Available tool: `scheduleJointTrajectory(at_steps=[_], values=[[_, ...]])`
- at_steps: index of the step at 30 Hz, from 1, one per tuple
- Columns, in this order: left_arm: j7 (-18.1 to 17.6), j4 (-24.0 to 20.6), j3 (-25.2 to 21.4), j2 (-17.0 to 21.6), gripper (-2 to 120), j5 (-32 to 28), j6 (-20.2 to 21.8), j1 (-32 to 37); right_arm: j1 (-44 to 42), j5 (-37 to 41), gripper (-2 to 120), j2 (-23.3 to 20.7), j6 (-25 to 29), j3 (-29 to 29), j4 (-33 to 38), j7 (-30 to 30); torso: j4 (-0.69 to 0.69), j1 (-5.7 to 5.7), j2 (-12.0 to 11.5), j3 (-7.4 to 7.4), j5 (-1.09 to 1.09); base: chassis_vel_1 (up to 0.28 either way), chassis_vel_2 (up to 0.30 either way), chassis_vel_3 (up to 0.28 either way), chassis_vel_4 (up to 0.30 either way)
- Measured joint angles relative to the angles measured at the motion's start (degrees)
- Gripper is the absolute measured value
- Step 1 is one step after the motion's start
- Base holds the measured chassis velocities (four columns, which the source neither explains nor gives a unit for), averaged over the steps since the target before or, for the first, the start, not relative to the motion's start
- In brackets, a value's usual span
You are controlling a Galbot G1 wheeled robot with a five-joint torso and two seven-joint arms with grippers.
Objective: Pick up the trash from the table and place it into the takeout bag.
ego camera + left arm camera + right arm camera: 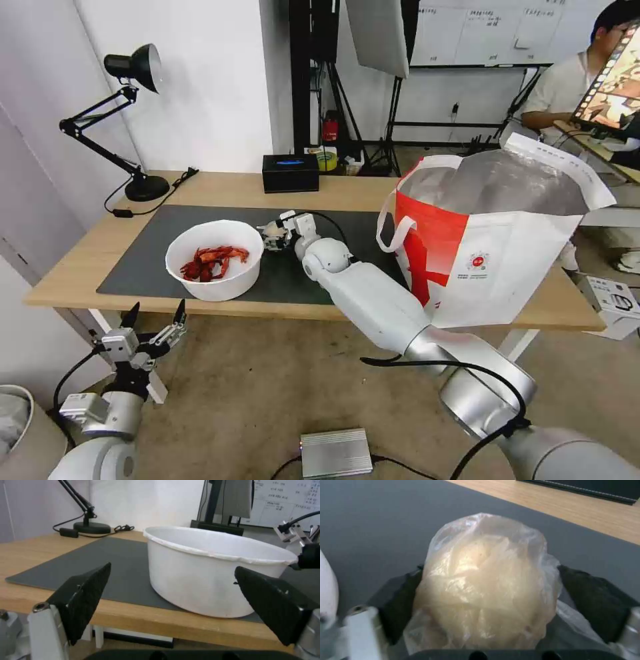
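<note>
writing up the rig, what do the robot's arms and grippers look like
Both arms are glossy white shells with silver metal joints and black cables looped alongside. The left gripper has two black, pointed, textured fingers on silver-white brackets; the right gripper has a white-silver body and black pads.

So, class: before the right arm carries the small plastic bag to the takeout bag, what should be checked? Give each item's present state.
1. Right hand around the plastic bag: ok, fingers on both sides.
2. Firm grip: not yet.
3. Takeout bag upright, mouth open: ok.
4. Bowl close beside the right hand: not ok, mind it.
5. Left hand out of the way, open, in front of the table edge: ok.
</note>
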Motion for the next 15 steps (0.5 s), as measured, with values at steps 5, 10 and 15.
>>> scheduleJointTrajectory(at_steps=[5, 10, 15], values=[[0.04, 0.1, -0.05, -0.11, 100, -0.03, -0.04, 0.01, -0.31, -0.01, 75, -0.19, -0.09, 0.11, 0.16, 0.22, 0.0, 0.0, 0.0, 0.0, 0.0, 0.0, 0.0, 0.0, 0.0], [0.06, 0.08, -0.07, -0.33, 100, -0.04, -0.07, 0.02, -0.72, -0.23, 57, -0.36, 0.06, 0.55, 0.6, 0.27, 0.0, 0.0, 0.0, 0.0, 0.0, 0.0, 0.0, 0.0, 0.0], [0.09, -0.11, -0.07, -0.6, 100, -0.12, -0.08, 0.16, -1.43, -0.27, 38, -0.95, 0.36, 0.63, 2.19, 0.77, 0.0, 0.0, 0.0, 0.0, 0.0, 0.0, 0.0, 0.0, 0.0]])
